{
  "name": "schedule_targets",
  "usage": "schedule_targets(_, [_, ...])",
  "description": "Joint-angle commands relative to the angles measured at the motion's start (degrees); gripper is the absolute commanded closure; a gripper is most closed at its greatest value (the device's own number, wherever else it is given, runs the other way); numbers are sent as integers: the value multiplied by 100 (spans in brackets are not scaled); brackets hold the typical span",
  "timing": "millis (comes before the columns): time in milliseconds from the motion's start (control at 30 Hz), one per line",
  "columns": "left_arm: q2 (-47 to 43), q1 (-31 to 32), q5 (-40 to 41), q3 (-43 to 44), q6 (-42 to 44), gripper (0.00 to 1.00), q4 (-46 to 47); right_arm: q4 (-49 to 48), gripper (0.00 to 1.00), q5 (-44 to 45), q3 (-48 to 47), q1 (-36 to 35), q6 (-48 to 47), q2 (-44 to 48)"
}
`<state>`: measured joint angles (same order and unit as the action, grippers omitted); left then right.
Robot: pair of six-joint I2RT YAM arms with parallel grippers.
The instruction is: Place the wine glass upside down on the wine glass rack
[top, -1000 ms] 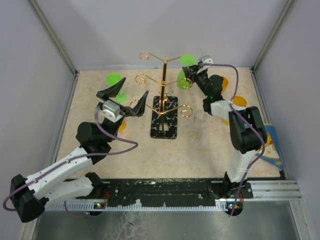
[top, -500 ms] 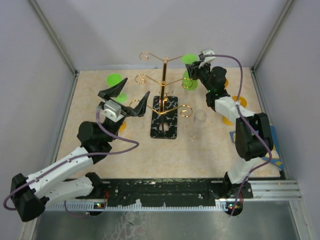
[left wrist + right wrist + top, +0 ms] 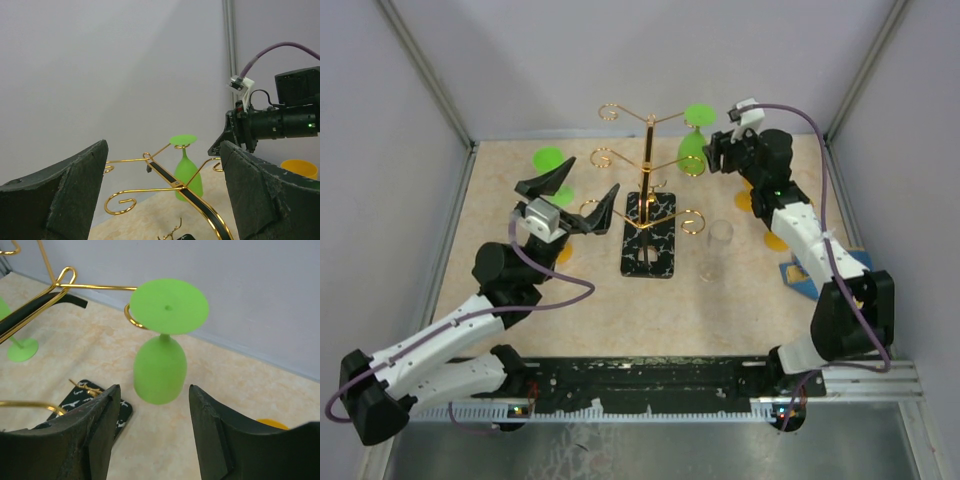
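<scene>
Hanging from the upper right arm of the gold wine glass rack (image 3: pixel 648 170): the green wine glass (image 3: pixel 692 148), foot resting on the curled end. Sits just beyond the right hand (image 3: pixel 717 150), ahead of its two fingers (image 3: pixel 95 430), clear of both. Right hand spread, gripping nothing.

Points bowl down, with the round foot on top and the stem running straight up and down. Mouth faces the surface (image 3: pixel 720 310). Hangs well above that surface, right of the rack's pole and behind the black, white-veined base (image 3: pixel 650 255).

Left hand (image 3: pixel 588 185) spread wide too, hovering left of the rack, near a lower curled arm, holding nothing. From its wrist view, the green glass shows between the two fingers, far off.

Standing on the surface just right of the base: a clear tumbler (image 3: pixel 720 235), mouth up. At the back left, partly behind the left hand: a second green glass (image 3: pixel 550 158).
</scene>
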<state>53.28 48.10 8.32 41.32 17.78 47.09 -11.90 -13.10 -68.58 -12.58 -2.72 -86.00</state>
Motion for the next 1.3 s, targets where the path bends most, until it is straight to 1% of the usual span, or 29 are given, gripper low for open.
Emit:
schedule_targets(0, [-107, -31, 41, 200, -117, 2, -141, 508, 42, 156, 282, 15, -106, 728])
schedule_targets(133, [-71, -33, 154, 342, -67, 2, -499, 1430, 44, 592, 27, 17, 62, 1195])
schedule_targets(267, [-58, -28, 328, 582, -111, 2, -1018, 3151, 45, 1053, -630, 10, 483, 1586])
schedule_targets(433, [-11, -35, 441, 981, -259, 2, -1693, 4591, 46, 891, -965, 10, 866, 2090])
schedule_targets(567, [154, -29, 790, 1610, -506, 2, -2790, 5443, 50, 663, -1073, 8, 995, 2274])
schedule_targets(667, [391, -29, 1279, 2251, -780, 1, -3695, 5823, 51, 460, -1043, -50, 1021, 2307])
schedule_targets(733, [563, -36, 1367, 2690, -865, 0, -4187, 5980, 52, 447, -972, -87, 1019, 2336])
schedule_targets(800, [650, -45, 1354, 2902, -946, 0, -4422, 6000, 52, 423, -860, -87, 1048, 2385])
schedule_targets(1000, [760, -46, 1105, 3105, -1181, 0, -4674, 5939, 54, 206, -574, -108, 1071, 2367])
schedule_targets(1267, [779, -50, 983, 3081, -1283, 0, -4722, 5914, 58, 276, -250, -240, 1033, 2094])
